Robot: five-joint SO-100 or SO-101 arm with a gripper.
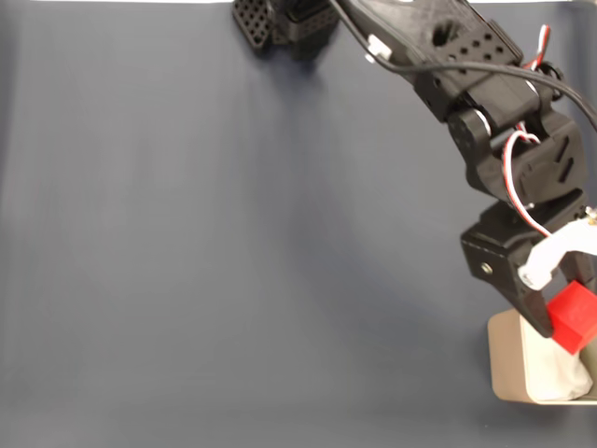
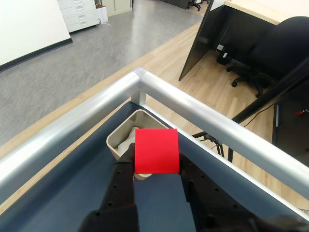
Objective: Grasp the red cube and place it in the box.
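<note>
At the lower right of the fixed view, the gripper [image 1: 566, 301] pinches the one cube [image 1: 573, 316] between its fingers and holds it above the one box [image 1: 505, 364], seemingly lined up for a drop onto the white padding [image 1: 557, 371] inside. In the wrist view the cube [image 2: 156, 150] sits mid-frame, clamped from both sides, partly covering the box [image 2: 117, 136] tucked in the table's railed corner [image 2: 139, 76].

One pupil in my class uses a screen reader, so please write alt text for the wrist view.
The hand holds the red cube above the beige box, which sits in the corner of a dark blue table edged by silver rails. Office floor and chairs lie beyond.
</note>
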